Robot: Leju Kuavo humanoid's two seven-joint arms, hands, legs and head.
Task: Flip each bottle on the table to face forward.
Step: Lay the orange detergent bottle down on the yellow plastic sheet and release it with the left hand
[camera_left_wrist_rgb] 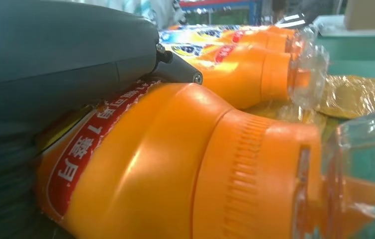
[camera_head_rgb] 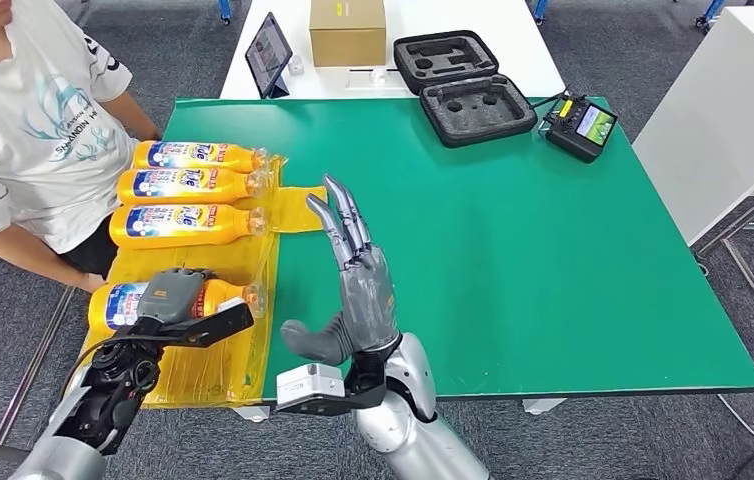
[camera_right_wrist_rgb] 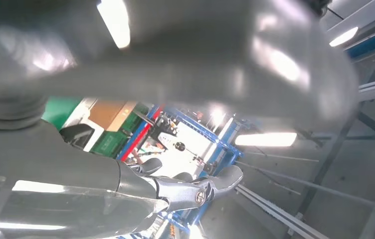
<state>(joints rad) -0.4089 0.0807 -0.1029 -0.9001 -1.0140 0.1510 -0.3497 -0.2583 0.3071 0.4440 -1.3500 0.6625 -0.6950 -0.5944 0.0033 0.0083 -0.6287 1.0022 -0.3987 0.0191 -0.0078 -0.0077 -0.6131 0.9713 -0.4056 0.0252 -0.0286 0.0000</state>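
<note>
The robot's left hand [camera_head_rgb: 175, 293] rests on the nearest of 4 orange plastic bottles with blue-and-white labels [camera_head_rgb: 121, 305], lying on yellow plastic sheeting [camera_head_rgb: 215, 262] at the green table's [camera_head_rgb: 513, 260] left edge, apparently to roll it label-forward; whether its fingers grip is unclear. The right hand [camera_head_rgb: 353, 280] stands raised, fingers straight, thumb apart, holding nothing, seemingly kept clear.

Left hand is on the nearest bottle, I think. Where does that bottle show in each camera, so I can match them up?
Head view: nearest bottle lies lowest in the row, on the yellow sheet, under the left hand.
Left wrist view: nearest bottle fills the foreground, the hand over it.
Right wrist view: not in it.
Shared landmark: the next bottle beside it.
</note>
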